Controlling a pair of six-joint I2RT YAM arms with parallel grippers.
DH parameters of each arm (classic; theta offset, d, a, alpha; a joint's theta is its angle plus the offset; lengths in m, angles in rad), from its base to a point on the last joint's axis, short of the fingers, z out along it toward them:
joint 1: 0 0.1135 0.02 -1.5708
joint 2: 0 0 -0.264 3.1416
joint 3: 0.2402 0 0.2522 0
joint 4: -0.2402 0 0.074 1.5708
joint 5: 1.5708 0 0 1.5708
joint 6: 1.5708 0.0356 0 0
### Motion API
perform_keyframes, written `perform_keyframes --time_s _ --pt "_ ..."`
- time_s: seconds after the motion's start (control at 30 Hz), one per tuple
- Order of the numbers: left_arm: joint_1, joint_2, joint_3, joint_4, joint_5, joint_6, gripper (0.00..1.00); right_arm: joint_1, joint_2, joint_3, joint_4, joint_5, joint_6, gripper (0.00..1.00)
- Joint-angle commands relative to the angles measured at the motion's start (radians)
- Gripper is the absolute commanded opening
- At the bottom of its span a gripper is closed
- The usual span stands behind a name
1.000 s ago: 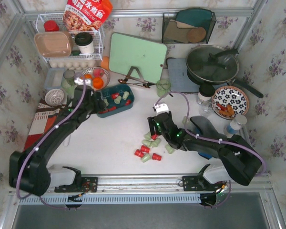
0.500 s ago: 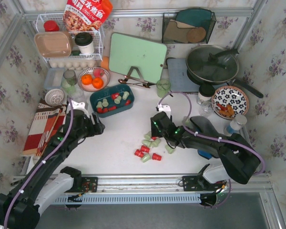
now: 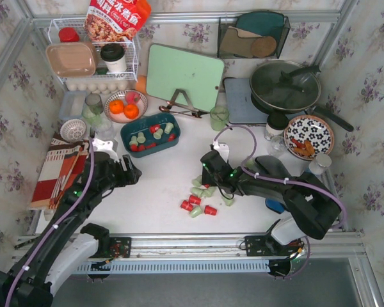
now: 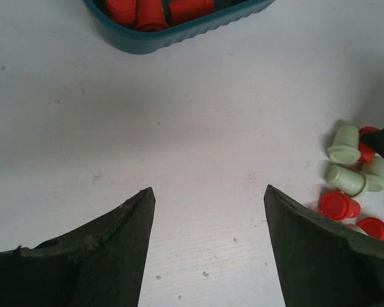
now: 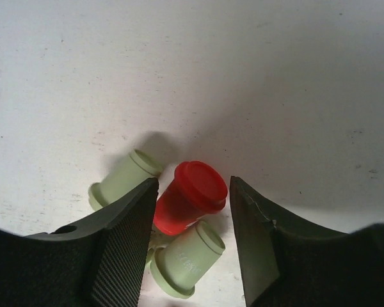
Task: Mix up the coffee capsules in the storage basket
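The dark teal storage basket [image 3: 126, 130] sits left of centre and holds several red and mint green coffee capsules [image 3: 149, 135]. Its near rim [image 4: 179, 38] shows at the top of the left wrist view. More capsules lie in a loose pile [image 3: 201, 196] on the white table, also seen in the left wrist view [image 4: 347, 180]. My left gripper [image 3: 132, 172] [image 4: 208, 190] is open and empty over bare table, in front of the basket. My right gripper [image 3: 207, 180] [image 5: 193, 181] is open at the pile's far edge, its jaws on either side of a red capsule [image 5: 191, 196] lying on green capsules [image 5: 185, 259].
A white wire rack [image 3: 93, 57], a bowl of oranges [image 3: 123, 107] and a glass [image 3: 93, 105] stand behind the basket. A green cutting board [image 3: 184, 77], a lidded pan [image 3: 285, 86], a patterned plate [image 3: 308, 136] and a black mesh basket [image 3: 253, 35] fill the back and right.
My left arm has pulled back from over the basket to the table in front of it. My right gripper has shifted slightly toward the front at the loose pile.
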Motion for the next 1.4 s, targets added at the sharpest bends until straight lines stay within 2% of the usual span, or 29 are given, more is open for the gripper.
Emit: perform_keyframes --time_s 0.0,0.4,0.7,0.93,1.13,1.37 --pt "0.001 -0.041 0.004 -0.009 0.029 0.007 0.72 0.001 0.017 0.007 -0.024 0.026 0.041 0.56" --pt "0.001 -0.057 0.004 -0.012 0.044 0.003 0.72 0.001 0.095 0.033 -0.029 0.050 0.047 0.51" --pt "0.000 -0.060 0.002 -0.011 0.046 0.003 0.72 0.001 0.071 0.049 -0.039 0.071 0.042 0.45" --pt "0.001 -0.067 0.002 -0.014 0.046 0.002 0.72 0.001 0.047 0.094 -0.026 0.075 0.022 0.43" --pt "0.001 -0.066 0.002 -0.010 0.045 0.000 0.72 0.000 0.089 0.247 0.017 0.099 -0.058 0.43" --pt "0.001 -0.065 -0.001 -0.011 0.040 0.000 0.72 0.000 0.291 0.573 0.157 0.109 -0.250 0.43"
